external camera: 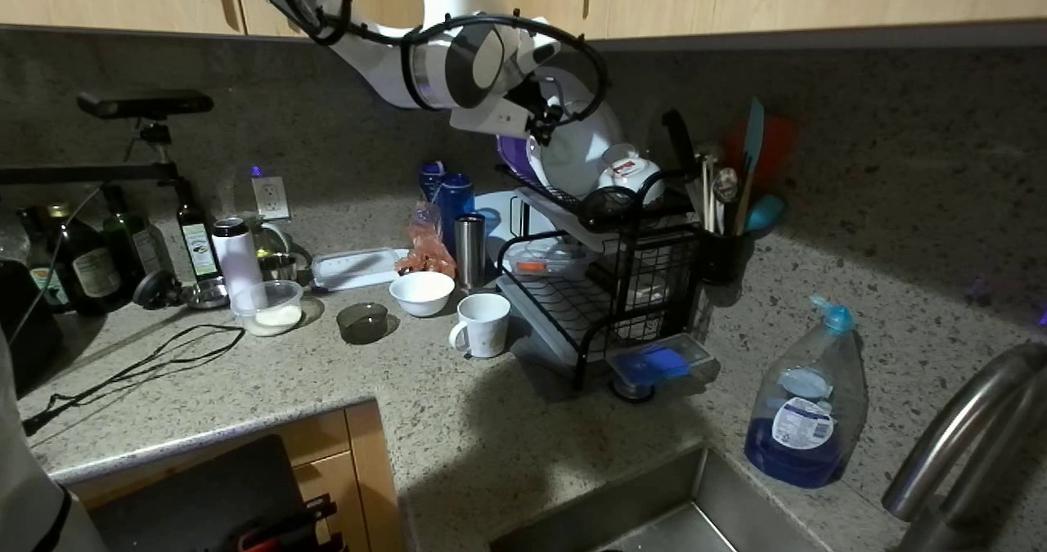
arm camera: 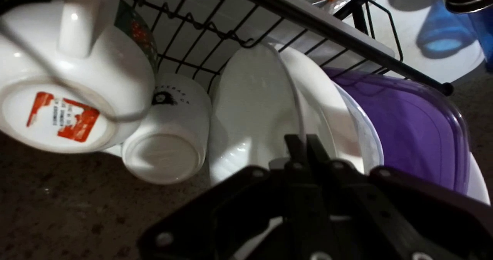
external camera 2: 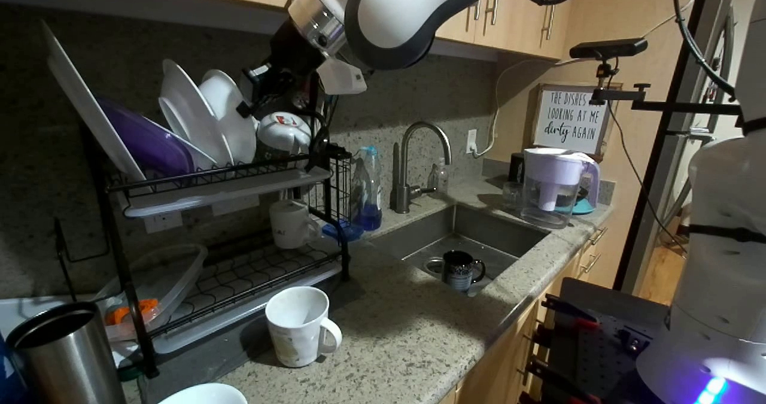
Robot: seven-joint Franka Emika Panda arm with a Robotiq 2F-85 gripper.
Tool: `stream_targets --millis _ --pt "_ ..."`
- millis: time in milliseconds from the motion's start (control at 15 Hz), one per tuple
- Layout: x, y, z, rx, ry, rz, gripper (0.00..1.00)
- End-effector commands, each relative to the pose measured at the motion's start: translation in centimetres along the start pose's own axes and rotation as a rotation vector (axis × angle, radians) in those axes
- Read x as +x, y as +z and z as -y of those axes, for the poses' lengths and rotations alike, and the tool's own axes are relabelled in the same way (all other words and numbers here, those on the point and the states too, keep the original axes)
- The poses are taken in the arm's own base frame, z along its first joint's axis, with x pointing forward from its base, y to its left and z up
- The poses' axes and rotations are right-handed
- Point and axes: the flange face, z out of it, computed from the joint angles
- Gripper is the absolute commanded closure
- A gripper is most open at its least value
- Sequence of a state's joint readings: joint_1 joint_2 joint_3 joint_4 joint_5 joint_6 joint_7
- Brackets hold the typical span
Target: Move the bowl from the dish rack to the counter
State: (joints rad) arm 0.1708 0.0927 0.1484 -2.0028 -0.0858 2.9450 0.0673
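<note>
Right of wrist-view centre, the gripper (arm camera: 304, 141) pinches the bowl (arm camera: 252, 106); skewed lifting could knock the cup (arm camera: 169, 133) beside it.

The counter (external camera 2: 395, 338) is speckled grey-beige, the dish rack (external camera: 626, 278) black, the bowl (arm camera: 252, 106) white.

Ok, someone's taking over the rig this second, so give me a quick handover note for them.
Jaws: shut, pinching the rim of the white bowl.
Bowl: tilted in the upper tier of the black wire dish rack; can't tell whether it's lifted free.
Done: rim grasped.
Left: bring the bowl out, lower it onto the speckled stone counter, release.
</note>
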Motion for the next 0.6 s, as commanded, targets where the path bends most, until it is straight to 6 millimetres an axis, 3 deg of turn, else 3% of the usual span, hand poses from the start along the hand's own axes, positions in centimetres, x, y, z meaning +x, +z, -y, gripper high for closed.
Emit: stream_targets --millis 0,533 --pt "0.5 -1.6 -0.1 -0.001 0.015 0.025 0.95" --pt "1.1 -3.5 0.1 -0.003 0.012 0.000 0.95"
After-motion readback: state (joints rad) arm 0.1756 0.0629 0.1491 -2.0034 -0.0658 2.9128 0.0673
